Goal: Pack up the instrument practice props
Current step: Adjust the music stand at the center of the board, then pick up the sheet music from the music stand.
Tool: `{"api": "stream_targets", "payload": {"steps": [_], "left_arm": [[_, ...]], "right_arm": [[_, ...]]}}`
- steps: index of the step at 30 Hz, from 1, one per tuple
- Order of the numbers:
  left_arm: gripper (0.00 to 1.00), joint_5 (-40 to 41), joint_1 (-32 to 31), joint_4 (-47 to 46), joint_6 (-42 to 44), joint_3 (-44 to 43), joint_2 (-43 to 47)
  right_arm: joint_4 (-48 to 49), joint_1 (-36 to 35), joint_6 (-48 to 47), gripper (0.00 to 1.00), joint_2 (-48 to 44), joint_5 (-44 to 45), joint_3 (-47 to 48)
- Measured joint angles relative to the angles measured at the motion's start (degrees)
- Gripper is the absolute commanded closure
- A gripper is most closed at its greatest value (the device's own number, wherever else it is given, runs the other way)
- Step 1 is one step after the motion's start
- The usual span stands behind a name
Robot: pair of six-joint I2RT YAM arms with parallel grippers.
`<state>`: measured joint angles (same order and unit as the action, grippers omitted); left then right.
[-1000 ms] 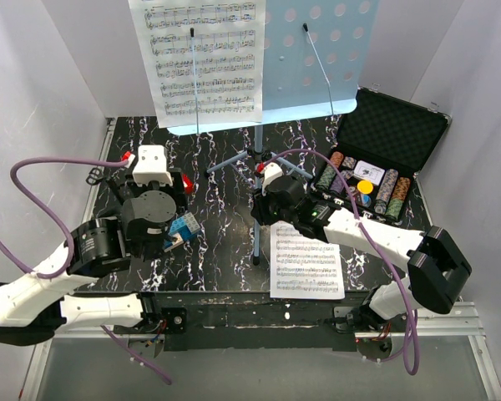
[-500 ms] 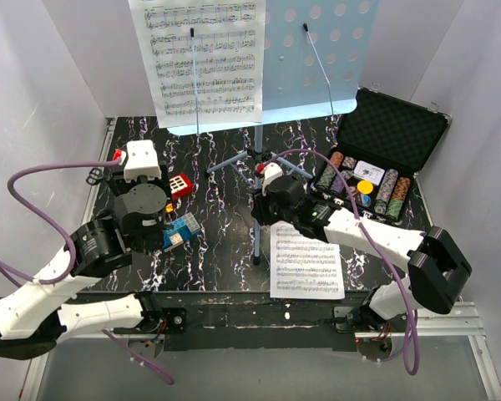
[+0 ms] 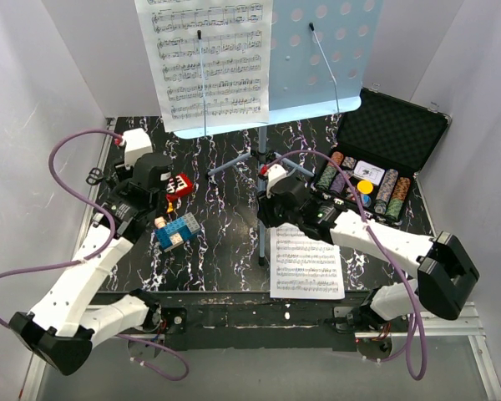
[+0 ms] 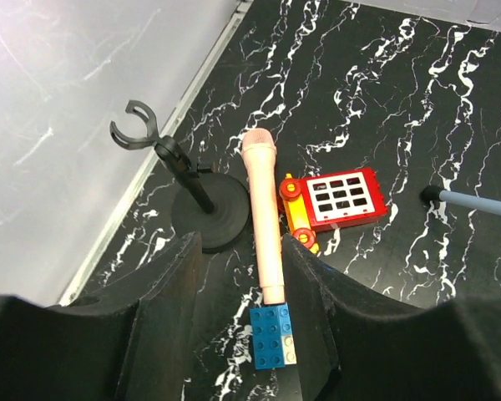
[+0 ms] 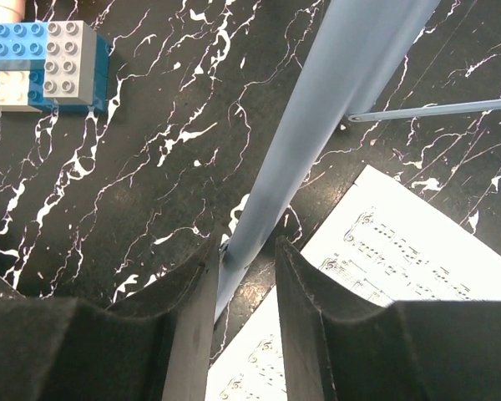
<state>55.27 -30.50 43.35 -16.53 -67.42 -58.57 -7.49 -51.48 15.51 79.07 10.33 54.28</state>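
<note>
The light-blue music stand point(image 3: 317, 58) stands at the back with a sheet-music page point(image 3: 209, 63) on it. My right gripper point(image 3: 271, 205) is part open around its pole point(image 5: 351, 92), which runs between the jaws of that gripper point(image 5: 246, 251). A second page point(image 3: 306, 261) lies flat in front, and shows in the right wrist view point(image 5: 401, 251). The pale microphone point(image 4: 261, 217) lies on the table beside its black round-base stand point(image 4: 204, 213). My left gripper point(image 4: 240, 251) is open, its jaws still high above the microphone. In the top view it point(image 3: 150, 213) covers most of the microphone.
A blue brick block point(image 3: 177, 232) touches the microphone's lower end point(image 4: 273, 334). A red toy piece point(image 4: 338, 199) lies just right of the microphone. The open black case of poker chips point(image 3: 392, 134) sits at the back right. White walls close in on both sides.
My left arm has swung to the back left and come down over the microphone. The music stand, its pole between the jaws of my right gripper, has shifted slightly to the right.
</note>
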Motion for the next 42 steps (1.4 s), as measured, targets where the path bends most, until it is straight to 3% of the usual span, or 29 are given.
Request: {"api": "stream_targets", "payload": {"steps": [11,18,24,29,34,37,39,42], "left_arm": [[0.53,-12.26,12.68,-5.25,-8.66,-0.87,-5.16],[0.25,-26.4,26.03,-10.47,-17.22,-3.04,-13.62],[0.21,-40.68,36.24,-19.15,-27.61,1.22,-14.49],[0.22,-52.54,38.64,-28.2,-34.69,7.63,-12.46],[0.25,-65.72,41.99,-45.51,-45.72,17.9,-11.74],[0.18,-71.3,43.52,-53.46,-51.49,22.88,-11.74],[0.04,-74.69,43.8,-58.05,-54.31,24.39,-11.74],[0.02,-80.61,43.8,-65.92,-58.18,25.53,-11.74]], "right_arm": [[-1.25,0.15,-1.18,0.59,-4.22,-0.15,-3.17],[-4.07,0.76,-0.98,0.58,-8.81,-0.13,-4.55],[-5.35,0.66,-0.22,0.58,-15.17,-1.73,-4.63],[-6.38,0.35,0.63,0.58,-19.65,-3.43,-4.66],[-9.35,0.17,0.79,0.58,-22.69,-4.76,-4.46],[-11.93,0.02,0.79,0.58,-24.79,-5.25,-3.8],[-13.11,0.02,0.74,0.58,-26.45,-5.49,-3.41],[-14.38,0.02,0.57,0.58,-28.55,-5.6,-2.49]]}}
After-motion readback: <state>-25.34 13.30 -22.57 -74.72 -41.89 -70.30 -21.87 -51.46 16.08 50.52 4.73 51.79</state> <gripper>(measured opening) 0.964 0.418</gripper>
